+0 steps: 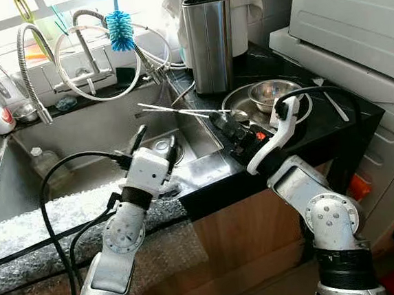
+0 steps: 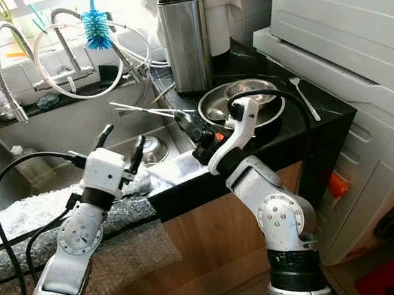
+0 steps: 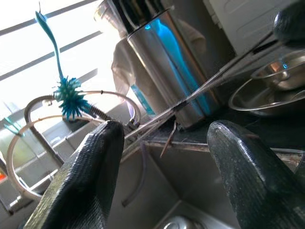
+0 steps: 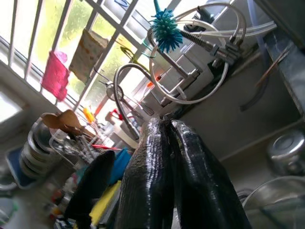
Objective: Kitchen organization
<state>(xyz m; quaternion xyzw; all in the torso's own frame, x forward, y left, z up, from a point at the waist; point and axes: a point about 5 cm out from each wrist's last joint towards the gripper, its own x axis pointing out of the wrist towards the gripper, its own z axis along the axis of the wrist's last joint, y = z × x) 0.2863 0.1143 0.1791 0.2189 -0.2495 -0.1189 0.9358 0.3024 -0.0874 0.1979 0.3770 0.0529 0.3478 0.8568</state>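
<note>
My right gripper [image 1: 217,120] reaches from the black counter out over the sink's right rim. Its fingers [image 4: 157,143] are pressed shut on a pair of thin metal chopsticks [image 1: 173,109] that stick out leftward above the basin. My left gripper [image 1: 156,143] hangs open over the steel sink [image 1: 79,140], near its front edge and well above the basin floor. Nothing lies between its fingers [image 3: 90,167]. The chopsticks [image 3: 205,83] cross the air ahead of it, in front of the steel knife block [image 3: 167,62].
The knife block [image 1: 208,43] stands at the sink's back right corner, with nested steel bowls [image 1: 272,94] beside it. A fork [image 1: 335,108] lies by a white appliance [image 1: 351,16]. A blue brush [image 1: 118,20] hangs by the faucet hoses. Bubble wrap [image 1: 51,215] covers the front ledge.
</note>
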